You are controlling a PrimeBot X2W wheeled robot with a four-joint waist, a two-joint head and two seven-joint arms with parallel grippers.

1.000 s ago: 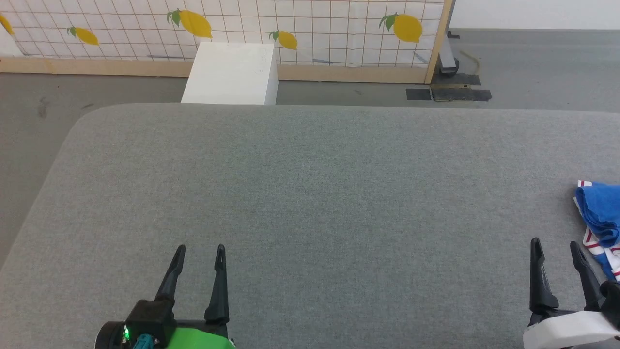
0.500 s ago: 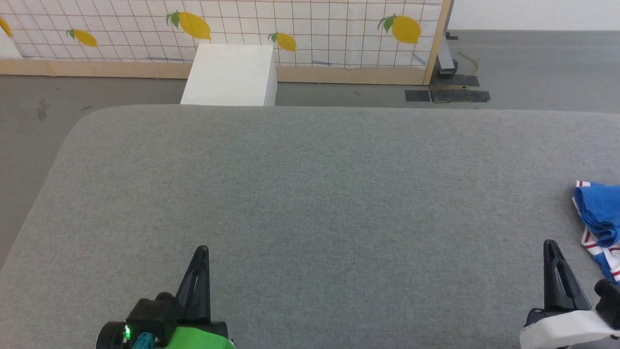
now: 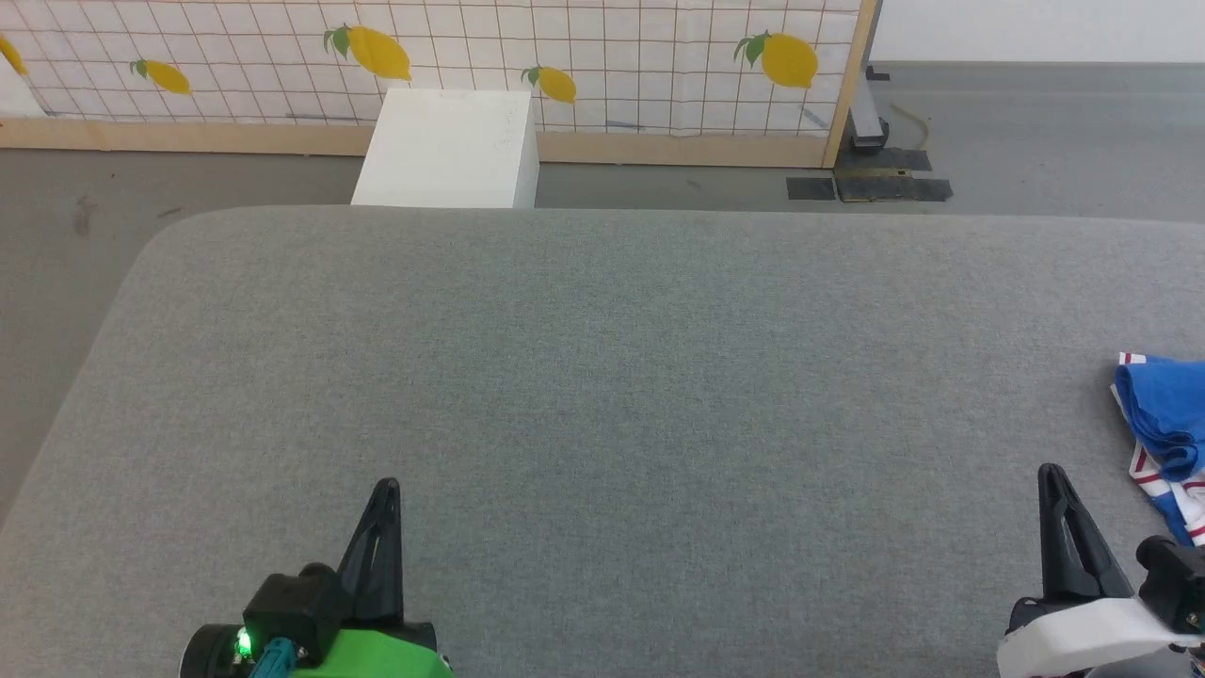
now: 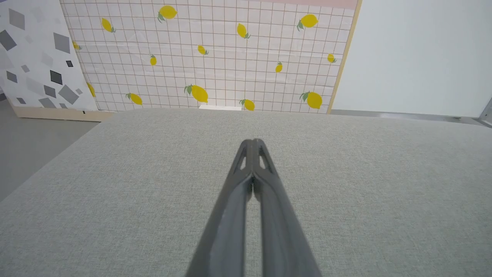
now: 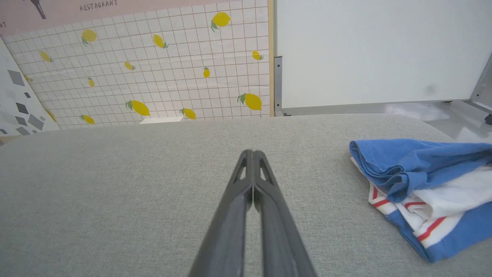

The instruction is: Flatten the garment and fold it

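The garment (image 3: 1165, 405) is lying bunched at the right edge of the head view on the grey tabletop (image 3: 602, 377), blue folds over white cloth and striped trim, not yet flattened. Its long axis is seemingly running up and down that edge, though the frame is cutting it off. The right claw (image 3: 1048, 474), lower right, is hovering near it, clenched and empty, probably staged to reach. The left claw (image 3: 386, 487), lower left, is clenched too, well apart.

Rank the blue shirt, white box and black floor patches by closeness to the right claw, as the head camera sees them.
From the right gripper:
1. The garment, just to its right.
2. The black floor patches, ahead on the floor.
3. The white box, on the floor, far off to the left.
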